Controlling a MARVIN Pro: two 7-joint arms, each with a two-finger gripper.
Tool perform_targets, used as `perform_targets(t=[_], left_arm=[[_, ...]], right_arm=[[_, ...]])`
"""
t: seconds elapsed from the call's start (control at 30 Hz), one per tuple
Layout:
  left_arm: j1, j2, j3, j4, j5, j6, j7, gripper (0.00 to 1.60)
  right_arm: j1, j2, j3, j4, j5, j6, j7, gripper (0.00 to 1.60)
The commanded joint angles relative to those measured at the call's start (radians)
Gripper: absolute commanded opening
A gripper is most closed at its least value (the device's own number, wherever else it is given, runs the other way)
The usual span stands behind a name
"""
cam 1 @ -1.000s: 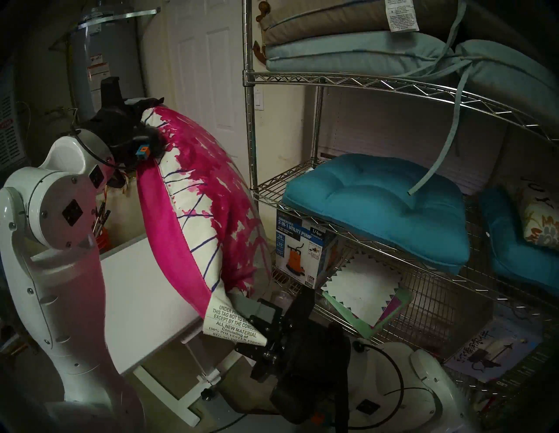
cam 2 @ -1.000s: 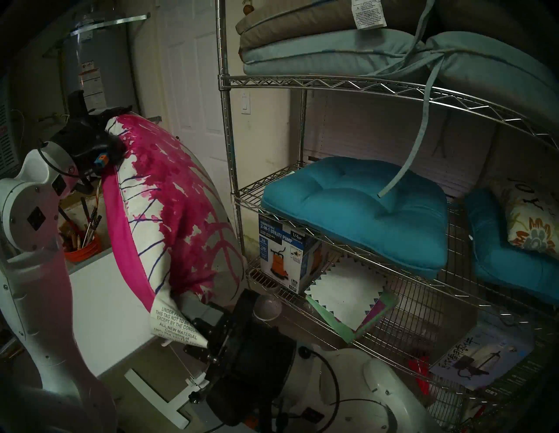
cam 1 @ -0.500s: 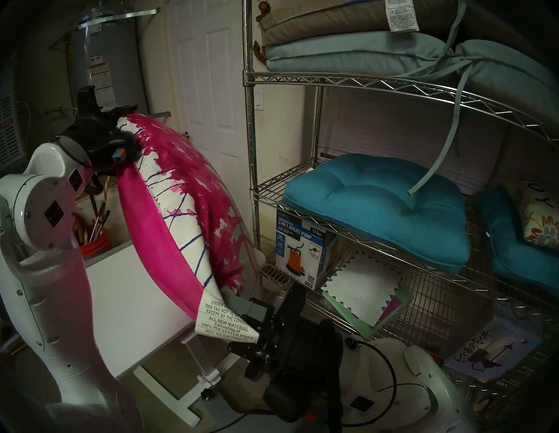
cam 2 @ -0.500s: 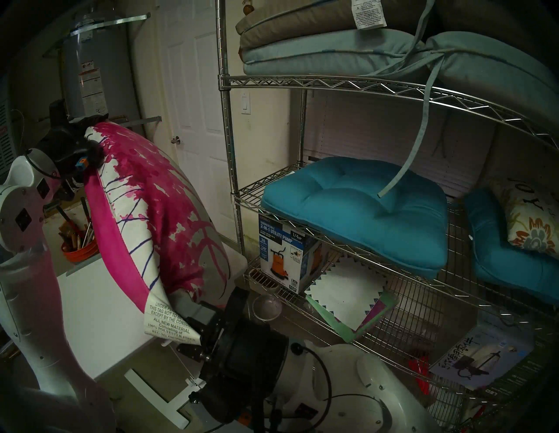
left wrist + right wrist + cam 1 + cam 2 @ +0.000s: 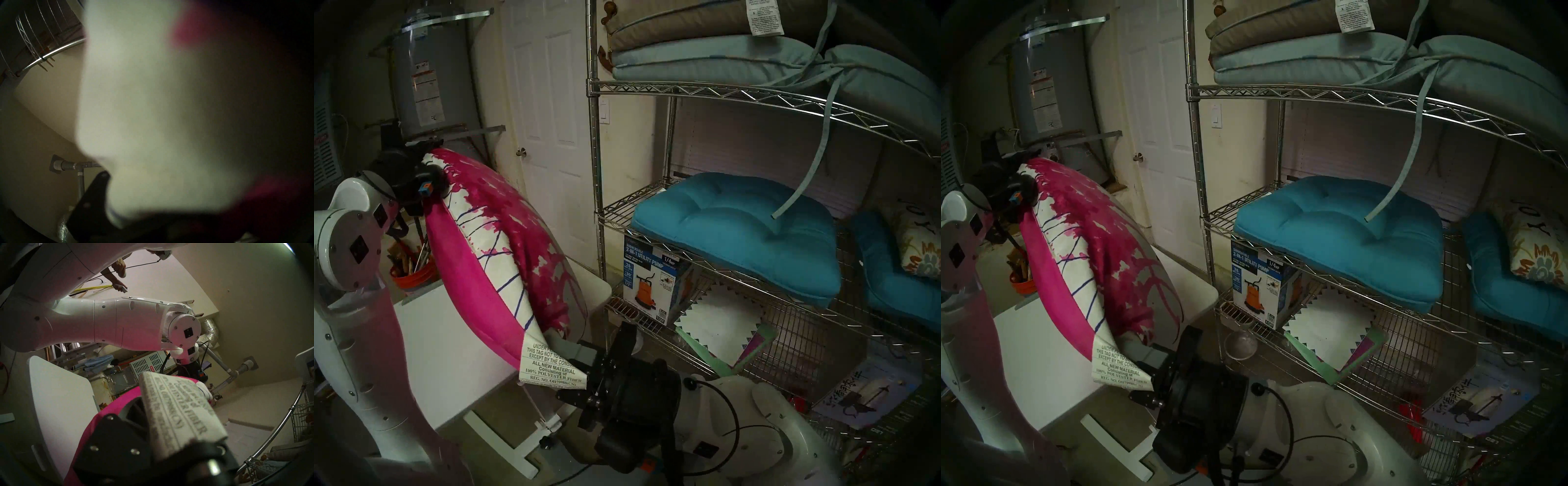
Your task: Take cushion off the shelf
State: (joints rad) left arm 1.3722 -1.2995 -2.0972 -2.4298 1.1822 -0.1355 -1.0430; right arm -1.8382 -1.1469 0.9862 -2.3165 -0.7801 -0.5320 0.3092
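both sets of fingers, left (image 5: pixel 431 166) and right (image 5: pixel 566 344), clamped on opposite corners of the cushion (image 5: pixel 504 237), clear of the shelf (image 5: pixel 597 190)

I am working in a home utility room: a grey water heater (image 5: pixel 426 71) stands beside a white panel door (image 5: pixel 548 101), a furnace cabinet (image 5: pixel 147 364) sits behind, and a chrome wire shelf (image 5: pixel 721 93) stores seat cushions.

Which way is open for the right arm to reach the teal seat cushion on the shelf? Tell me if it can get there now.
Probably not as things stand. The right pincer is shut on the flamingo cushion's lower corner, pointing away from the shelf. The teal seat cushion lies unobstructed at the tier's front, so it looks reachable once the pincer lets go.
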Motion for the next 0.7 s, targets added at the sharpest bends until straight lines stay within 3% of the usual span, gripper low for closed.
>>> perform_targets(t=[0.0,0.4,0.67], left_arm=[[0.003,0.003,-0.096,-0.014,0.008,0.008,0.007,0.0],[0.046,-0.009,-0.216,-0.014,0.0,-0.001,-0.041,0.0],[0.055,-0.011,-0.251,0.008,-0.008,-0.01,-0.056,0.0]], right_arm=[[0.065,-0.014,-0.052,0.025,0.016,-0.004,0.009,0.0],[0.198,-0.074,-0.143,0.145,0.031,0.016,0.032,0.0],[0.293,-0.138,-0.201,0.238,0.035,0.033,0.047,0.0]])
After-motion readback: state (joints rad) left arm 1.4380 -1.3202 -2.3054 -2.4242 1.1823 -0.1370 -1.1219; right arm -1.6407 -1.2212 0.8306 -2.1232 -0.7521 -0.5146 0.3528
